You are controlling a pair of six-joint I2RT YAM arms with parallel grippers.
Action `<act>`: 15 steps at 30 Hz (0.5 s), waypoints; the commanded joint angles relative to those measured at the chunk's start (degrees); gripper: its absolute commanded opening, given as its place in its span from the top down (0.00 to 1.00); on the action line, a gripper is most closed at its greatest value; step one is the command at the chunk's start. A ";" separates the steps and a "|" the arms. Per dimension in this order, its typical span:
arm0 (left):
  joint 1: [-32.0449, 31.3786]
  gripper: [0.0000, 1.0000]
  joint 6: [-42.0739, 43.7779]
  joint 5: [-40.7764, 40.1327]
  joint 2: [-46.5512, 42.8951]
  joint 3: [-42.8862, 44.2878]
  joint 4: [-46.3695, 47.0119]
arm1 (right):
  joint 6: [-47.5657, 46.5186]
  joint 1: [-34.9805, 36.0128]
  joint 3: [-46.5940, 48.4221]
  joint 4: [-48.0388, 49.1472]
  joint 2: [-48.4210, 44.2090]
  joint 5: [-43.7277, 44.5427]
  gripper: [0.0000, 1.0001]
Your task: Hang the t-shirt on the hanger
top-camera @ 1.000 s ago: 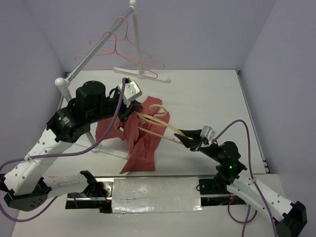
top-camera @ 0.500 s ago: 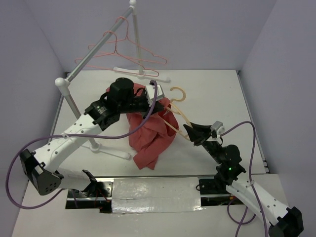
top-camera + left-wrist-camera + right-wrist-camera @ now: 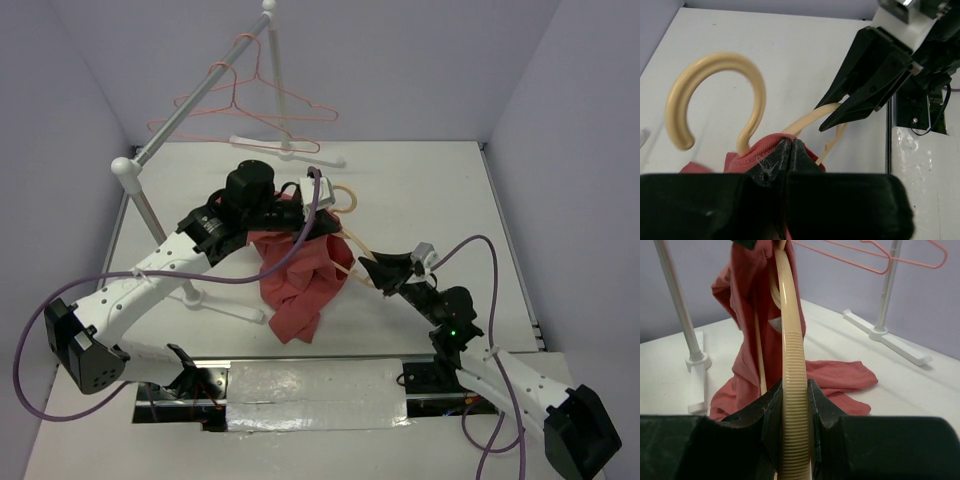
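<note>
The faded-red t-shirt [image 3: 300,285] hangs bunched from the beige hanger [image 3: 347,199] at mid-table, its lower part resting on the table. My left gripper [image 3: 320,212] is shut on the t-shirt's collar [image 3: 747,154] just below the hanger's hook [image 3: 758,95], which pokes up out of the neck. In the left wrist view the fingertips [image 3: 799,150] are pressed together on red ribbed cloth. My right gripper [image 3: 372,268] is shut on the hanger's ribbed arm [image 3: 792,355], to the right of the t-shirt [image 3: 747,295]. The rest of the hanger is inside the cloth.
A white clothes rack [image 3: 128,172] runs from the left to the back, with thin pink wire hangers [image 3: 250,105] on its rail and a foot [image 3: 290,150] behind the shirt. Another rack foot [image 3: 220,308] lies left of the shirt. A taped strip [image 3: 315,395] lines the near edge.
My left arm swung right with the collar, dragging the shirt along the hanger. The hook now stands out of the neck. The right gripper kept its hold and shifted slightly.
</note>
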 commanded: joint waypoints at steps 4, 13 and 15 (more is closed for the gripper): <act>-1.81 0.70 -0.35 1.28 0.11 3.66 -0.97 | 3.27 0.16 0.05 17.72 4.99 0.28 1.00; -5.68 0.01 -0.61 -22.44 -2.70 13.85 -16.44 | 6.79 -0.01 -0.83 24.50 2.72 1.96 1.00; -5.68 0.03 -0.71 -31.25 -4.98 16.22 -17.94 | 6.79 -0.01 -1.18 23.62 0.79 2.74 1.00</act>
